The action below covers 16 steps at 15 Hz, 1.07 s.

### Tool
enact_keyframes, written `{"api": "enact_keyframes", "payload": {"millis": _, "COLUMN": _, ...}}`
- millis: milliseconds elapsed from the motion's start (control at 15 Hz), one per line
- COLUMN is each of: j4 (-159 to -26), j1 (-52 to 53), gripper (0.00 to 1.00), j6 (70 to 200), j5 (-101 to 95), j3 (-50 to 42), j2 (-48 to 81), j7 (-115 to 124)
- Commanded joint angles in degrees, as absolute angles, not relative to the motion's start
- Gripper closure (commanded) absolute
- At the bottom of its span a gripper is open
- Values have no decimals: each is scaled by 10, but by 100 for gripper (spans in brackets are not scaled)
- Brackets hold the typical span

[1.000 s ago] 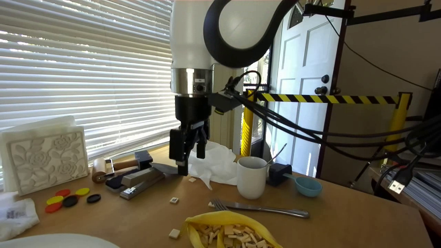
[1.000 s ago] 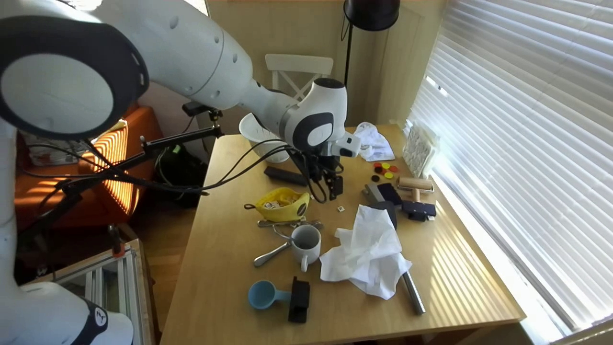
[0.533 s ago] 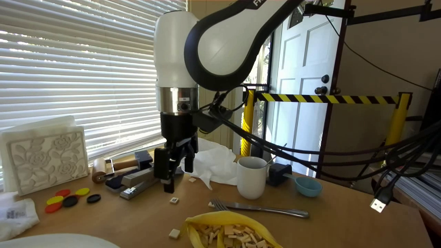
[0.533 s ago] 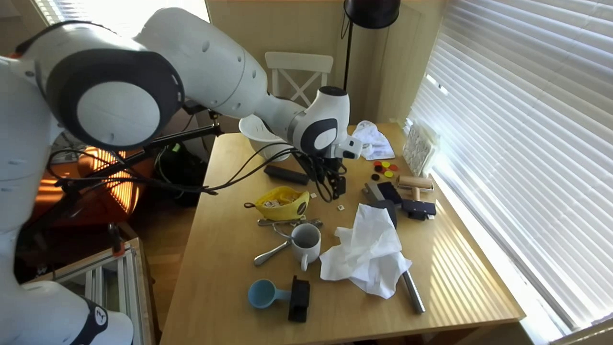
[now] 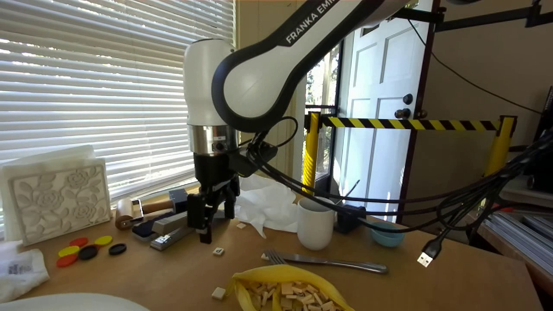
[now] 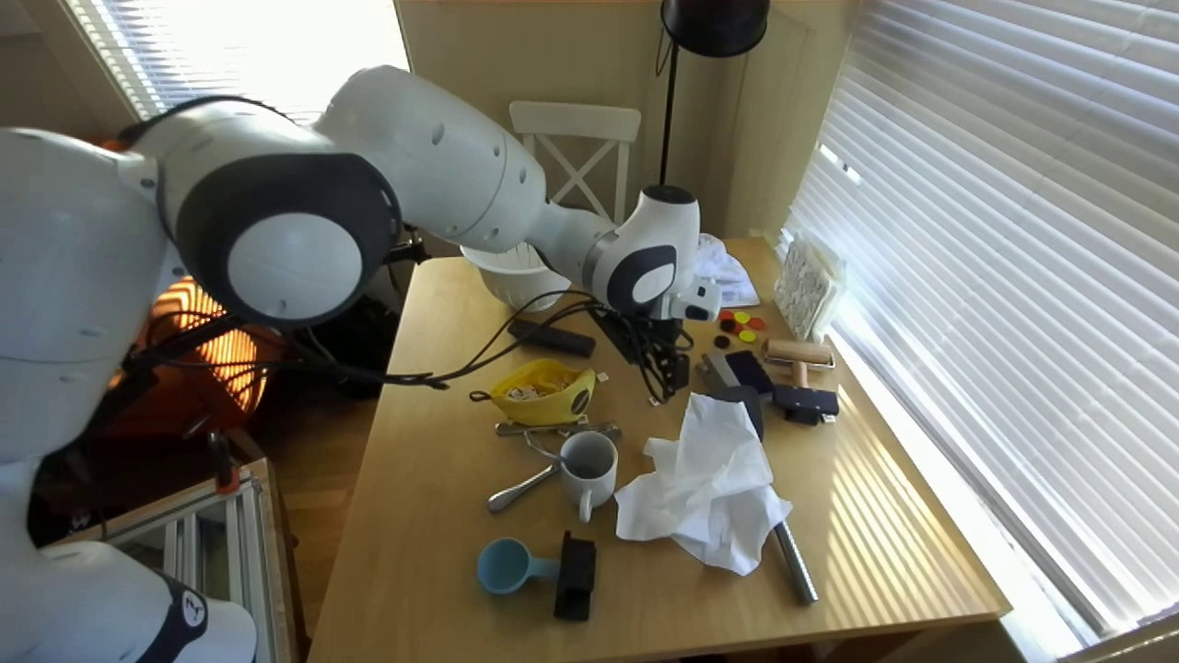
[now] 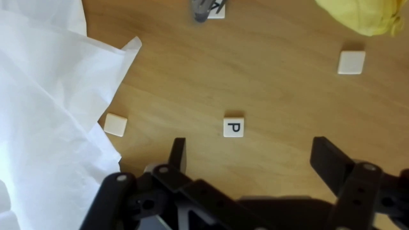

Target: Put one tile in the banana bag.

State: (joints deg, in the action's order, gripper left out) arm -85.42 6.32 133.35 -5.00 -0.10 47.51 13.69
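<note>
A white tile marked P (image 7: 233, 127) lies on the table, ahead of and between my fingertips in the wrist view; it also shows in an exterior view (image 5: 218, 251). My gripper (image 7: 249, 150) is open and empty above the table, in an exterior view (image 5: 217, 225) just above and behind that tile. A blank tile (image 7: 351, 62) lies by the yellow banana bag (image 7: 361, 16). Another blank tile (image 7: 115, 124) touches or nearly touches the white paper. A lettered tile (image 7: 218, 9) is partly under a fork. The bag is open and full of tiles in both exterior views (image 5: 285, 272) (image 6: 553, 407).
Crumpled white paper (image 5: 272, 205) and a white mug (image 5: 316, 224) stand near the gripper. A stapler (image 5: 177, 226), roller (image 5: 125, 211) and coloured discs (image 5: 88, 252) lie toward the window. A knife (image 5: 337, 262), blue scoop (image 6: 505, 565) and white basket (image 6: 516, 276) are also on the table.
The arm has come down and moved leftward in an exterior view, rightward and nearer in the other view of the scene. The gripper stays open. The tiles and bag have not moved.
</note>
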Motion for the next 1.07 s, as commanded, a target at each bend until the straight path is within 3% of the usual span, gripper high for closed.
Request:
{"api": "enact_keyframes", "payload": {"millis": 0, "j4": -792, "j1": 57, "gripper": 0, "j6": 1298, "j5": -33, "j3": 5, "j2": 523, "j7": 103}}
{"api": "enact_keyframes", "payload": {"millis": 1000, "j4": -795, "j1": 49, "gripper": 0, "j6": 1329, "j5": -27, "j3": 1, "j2": 549, "j7": 103}}
